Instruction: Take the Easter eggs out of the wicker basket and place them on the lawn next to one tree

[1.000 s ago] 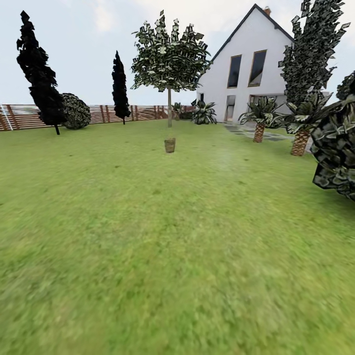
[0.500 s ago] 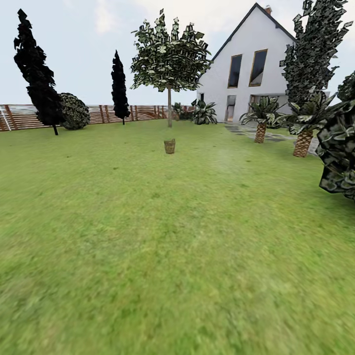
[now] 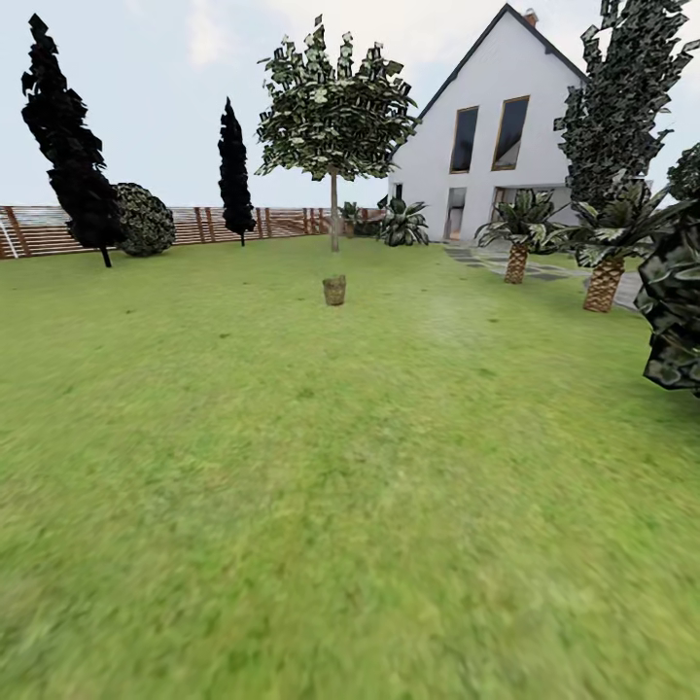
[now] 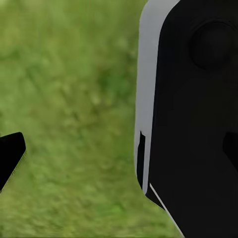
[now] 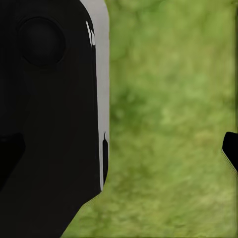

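Note:
The wicker basket point(image 3: 334, 290) stands far off on the lawn point(image 3: 292, 486), small in the head view. Just behind it rises a tree point(image 3: 333, 209) with a thin straight trunk and a round leafy crown. The Easter eggs are hidden; the basket is too distant to show its inside. In the left wrist view my left gripper point(image 4: 119, 153) hangs open over grass, one fingertip point(image 4: 10, 153) at the picture's edge. My right gripper point(image 5: 124, 153) is likewise open over grass, with a fingertip point(image 5: 230, 151) showing.
A white house point(image 3: 486, 146) and a paved patio point(image 3: 506, 264) lie at the back right, with two short palms point(image 3: 603, 282) and a dark bush point(image 3: 676, 321) near the right edge. Black trees point(image 3: 73, 146) and a slatted fence point(image 3: 194, 226) line the back left.
The whole head view has shifted as the camera moves forward: the bush at the right slides further out of the picture and the palms drift right. The basket stays in place.

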You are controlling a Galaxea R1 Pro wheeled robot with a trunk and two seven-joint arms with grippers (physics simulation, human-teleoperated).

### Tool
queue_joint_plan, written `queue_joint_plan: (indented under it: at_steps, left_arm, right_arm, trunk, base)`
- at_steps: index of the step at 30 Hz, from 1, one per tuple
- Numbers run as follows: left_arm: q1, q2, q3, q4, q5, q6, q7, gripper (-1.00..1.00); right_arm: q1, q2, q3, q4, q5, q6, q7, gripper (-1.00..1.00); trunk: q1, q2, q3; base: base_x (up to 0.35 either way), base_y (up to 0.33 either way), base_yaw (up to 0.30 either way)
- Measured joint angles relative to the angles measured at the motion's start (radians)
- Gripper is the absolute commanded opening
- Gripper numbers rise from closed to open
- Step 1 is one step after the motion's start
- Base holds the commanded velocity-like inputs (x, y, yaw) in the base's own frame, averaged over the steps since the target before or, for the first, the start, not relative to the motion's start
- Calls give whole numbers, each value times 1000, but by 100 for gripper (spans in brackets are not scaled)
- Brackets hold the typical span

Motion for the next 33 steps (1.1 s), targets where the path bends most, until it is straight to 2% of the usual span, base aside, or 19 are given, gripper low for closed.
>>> queue_joint_plan:
  at_steps: [33]
  left_arm:
    - [0,0,0,0,0,0,0,100]
  right_arm:
    - [0,0,-1,0,0,0,0,100]
  trunk:
    - [0,0,0]
  base:
    - [330,0,0]
